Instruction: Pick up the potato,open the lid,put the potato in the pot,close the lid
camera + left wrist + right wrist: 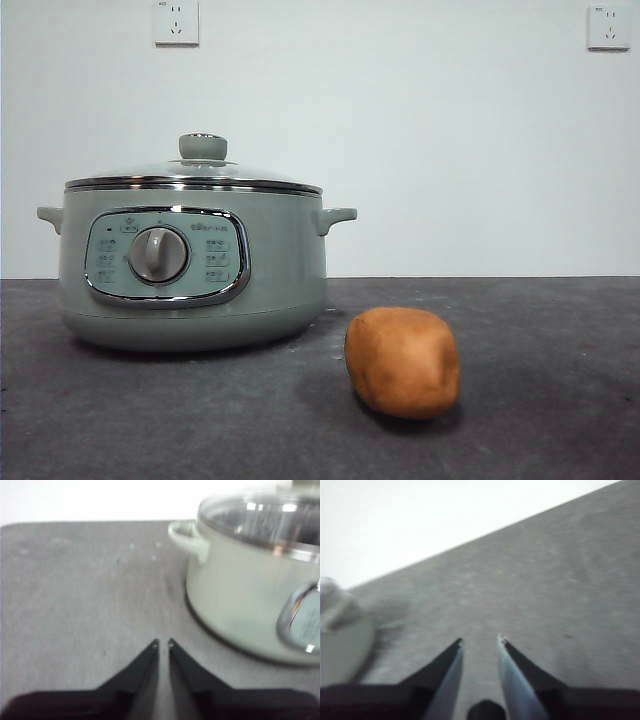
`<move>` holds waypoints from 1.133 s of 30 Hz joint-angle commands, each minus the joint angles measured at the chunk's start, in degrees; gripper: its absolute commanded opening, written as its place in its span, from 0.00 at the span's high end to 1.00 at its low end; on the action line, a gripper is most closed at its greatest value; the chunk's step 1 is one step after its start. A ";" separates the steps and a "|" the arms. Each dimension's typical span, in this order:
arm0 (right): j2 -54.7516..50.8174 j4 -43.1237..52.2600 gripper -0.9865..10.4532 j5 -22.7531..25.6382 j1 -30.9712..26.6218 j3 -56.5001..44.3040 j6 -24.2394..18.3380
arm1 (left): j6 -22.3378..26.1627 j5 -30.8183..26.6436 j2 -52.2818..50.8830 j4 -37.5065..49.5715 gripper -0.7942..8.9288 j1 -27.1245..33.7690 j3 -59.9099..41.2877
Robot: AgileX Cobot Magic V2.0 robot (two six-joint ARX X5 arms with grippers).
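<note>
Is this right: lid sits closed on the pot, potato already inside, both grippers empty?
Not quite. The potato is not inside; the front view shows it lying on the table beside the pot. The rest holds: the lid sits closed on the pot, and the left gripper and right gripper hold nothing.

The pot (250,590) runs off the left wrist frame's edge (panel (305,622) half shown); in the blurred right wrist view, only a pale sliver (342,635) shows.
</note>
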 commanded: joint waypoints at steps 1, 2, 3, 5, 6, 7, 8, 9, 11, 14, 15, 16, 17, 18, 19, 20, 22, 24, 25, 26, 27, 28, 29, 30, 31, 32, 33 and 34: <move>0.02 -0.24 0.74 -3.19 0.00 2.32 4.13 | -2.56 1.53 0.68 0.48 0.67 0.20 2.64; 0.04 -1.03 0.74 -4.07 0.00 3.15 4.31 | -2.84 2.14 1.09 0.46 0.64 0.17 3.45; 0.26 -2.23 0.74 -4.92 0.00 4.33 5.09 | -3.23 2.99 1.88 0.50 0.62 0.17 4.50; 0.79 -4.09 0.73 -5.35 0.00 6.19 6.38 | -3.52 4.42 3.23 0.20 0.62 0.17 6.23; 1.36 -5.51 0.69 -5.38 0.00 7.52 6.71 | -3.65 5.33 4.24 -0.68 0.61 0.17 7.65; 1.92 -6.58 0.63 -5.60 0.00 8.55 6.67 | -3.76 5.92 5.14 -1.49 0.58 0.17 8.79; 2.60 -7.50 0.57 -5.81 0.00 9.55 6.71 | -4.59 6.62 6.16 -2.03 0.50 0.17 9.88; 3.65 -8.46 0.50 -6.86 0.00 10.84 6.95 | -6.67 7.93 7.58 -2.19 0.40 0.20 11.19; 5.66 -10.05 0.44 -9.35 0.00 12.87 7.06 | -8.20 10.32 10.10 -2.69 0.32 0.17 13.27; 9.86 -12.26 0.39 -13.86 0.00 16.17 6.97 | -8.13 14.53 14.58 -5.07 0.33 0.17 17.05; 11.54 -12.79 0.35 -15.12 0.00 17.33 6.75 | -8.11 15.23 16.22 -6.10 0.33 0.17 18.47; 13.31 -13.42 0.31 -16.65 0.00 18.49 6.51 | -8.11 15.91 17.75 -7.43 0.33 0.17 19.98; 14.88 -14.03 0.28 -18.08 0.00 19.50 6.47 | -8.11 16.50 19.08 -8.66 0.33 0.20 21.29; 16.90 -14.84 0.27 -20.02 0.00 20.74 6.45 | -8.11 17.49 20.61 -10.19 0.33 0.17 22.86; 19.02 -15.67 0.27 -22.23 0.00 22.05 6.34 | -8.07 18.32 22.08 -11.72 0.33 0.17 24.41; 20.94 -16.39 0.27 -23.89 0.00 23.19 5.95 | -8.07 19.26 23.32 -12.90 0.33 0.17 25.73; 25.46 -18.71 0.27 -27.34 0.07 26.12 4.59 | -7.98 21.29 26.08 -15.06 0.33 0.17 28.65; 30.01 -21.09 0.27 -30.25 0.20 29.07 3.58 | -7.93 23.28 28.61 -17.16 0.33 0.17 31.32; 31.80 -22.58 0.27 -31.12 0.46 30.42 3.10 | -7.93 23.85 29.59 -17.99 0.33 0.17 32.39; 33.55 -24.24 0.27 -31.30 0.83 31.80 2.62 | -7.93 24.20 30.56 -18.91 0.33 0.17 33.44; 35.74 -26.14 0.28 -31.15 1.42 33.44 1.77 | -7.91 24.94 31.67 -19.91 0.33 0.20 34.53; 37.97 -27.96 0.28 -31.01 2.16 35.04 1.01 | -7.91 25.79 32.79 -21.03 0.33 0.20 35.63; 39.82 -29.38 0.28 -30.99 2.95 36.35 0.13 | -7.91 26.58 33.77 -22.01 0.33 0.17 36.59; 41.83 -30.75 0.28 -30.82 4.11 37.86 -0.57 | -7.89 27.30 34.97 -23.28 0.33 0.17 37.81; 43.95 -31.87 0.28 -30.14 5.46 39.19 -1.18 | -7.89 27.89 36.24 -24.74 0.33 0.17 39.10; 45.90 -32.33 0.28 -29.22 6.84 40.24 -1.42 | -7.87 28.35 37.33 -25.97 0.33 0.17 40.19; 48.28 -32.85 0.28 -27.45 8.96 41.53 -1.53 | -7.69 28.46 38.77 -27.82 0.33 0.17 41.75; 49.99 -32.89 0.28 -25.77 10.75 42.40 -1.51 | -7.37 28.46 39.85 -29.11 0.33 0.11 42.86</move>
